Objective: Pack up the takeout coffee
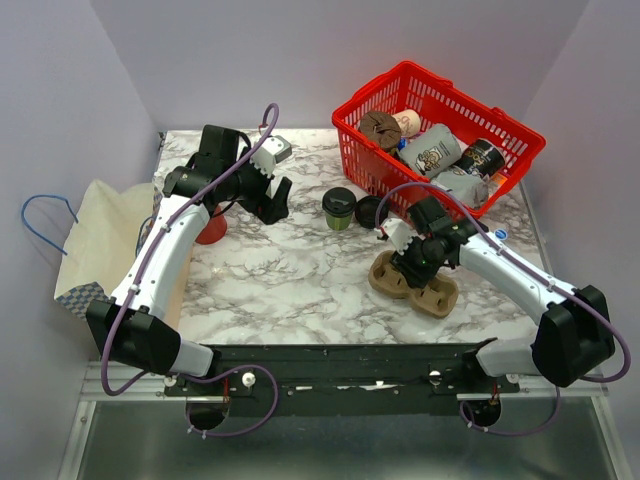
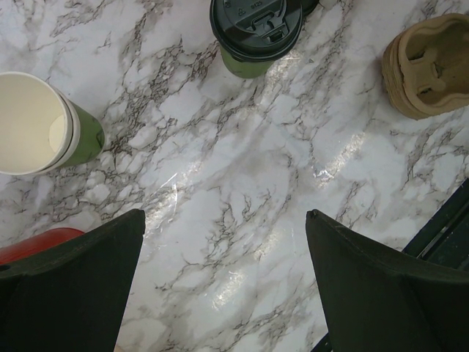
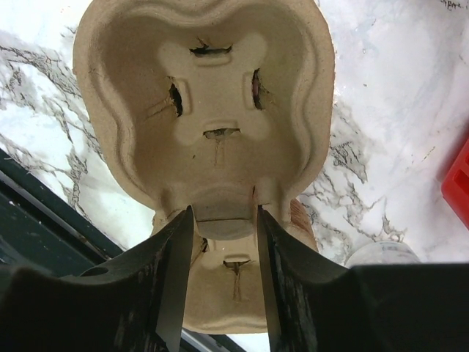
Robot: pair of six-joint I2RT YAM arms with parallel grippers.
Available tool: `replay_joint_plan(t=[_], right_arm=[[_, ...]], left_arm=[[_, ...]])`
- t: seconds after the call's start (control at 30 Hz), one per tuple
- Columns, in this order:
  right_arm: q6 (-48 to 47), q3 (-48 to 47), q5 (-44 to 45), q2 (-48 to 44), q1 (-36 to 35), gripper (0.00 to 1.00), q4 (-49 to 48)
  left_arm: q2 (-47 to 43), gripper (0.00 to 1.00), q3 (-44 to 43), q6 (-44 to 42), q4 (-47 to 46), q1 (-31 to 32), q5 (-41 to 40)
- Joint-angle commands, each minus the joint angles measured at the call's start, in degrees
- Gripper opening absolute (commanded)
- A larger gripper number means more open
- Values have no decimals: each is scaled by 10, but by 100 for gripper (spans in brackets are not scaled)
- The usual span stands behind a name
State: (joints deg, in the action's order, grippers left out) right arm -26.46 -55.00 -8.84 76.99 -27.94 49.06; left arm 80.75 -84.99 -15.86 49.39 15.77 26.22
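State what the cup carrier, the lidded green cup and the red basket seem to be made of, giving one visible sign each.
The cup carrier: moulded paper pulp, matt tan; rough fibrous surface, torn slits.
The lidded green cup: probably paper, matt wall; its black lid looks plastic, glossy with embossed detail.
The red basket: likely plastic, smooth uniform lattice walls.

Olive-green takeout coffee (image 1: 339, 214), black lid (image 2: 255, 26); red basket (image 1: 355, 145); tan pulp cup carrier (image 3: 205, 110); grey-veined white marble table (image 1: 300, 280).
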Motion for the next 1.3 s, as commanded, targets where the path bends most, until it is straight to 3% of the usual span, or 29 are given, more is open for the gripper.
replay_joint_plan(t=[0.0,0.33,0.9,1.07,1.27], right_arm=[[-1,9,10,8,2,50,-7],[-6,7,17,15,3,49,-11],[-55,-19,47,-23,2,22,86],[-85,-18,40,-63,3,8,122],[-111,1,-5,-119,3,6,169]], left_arm=[[-12,99,4,-4,-3,0,10],[-16,99,9,-5,-2,0,8],[-9,99,3,-6,-3,0,17],[-8,99,1,-5,-2,0,20],[-5,99,-6,-5,2,1,23]])
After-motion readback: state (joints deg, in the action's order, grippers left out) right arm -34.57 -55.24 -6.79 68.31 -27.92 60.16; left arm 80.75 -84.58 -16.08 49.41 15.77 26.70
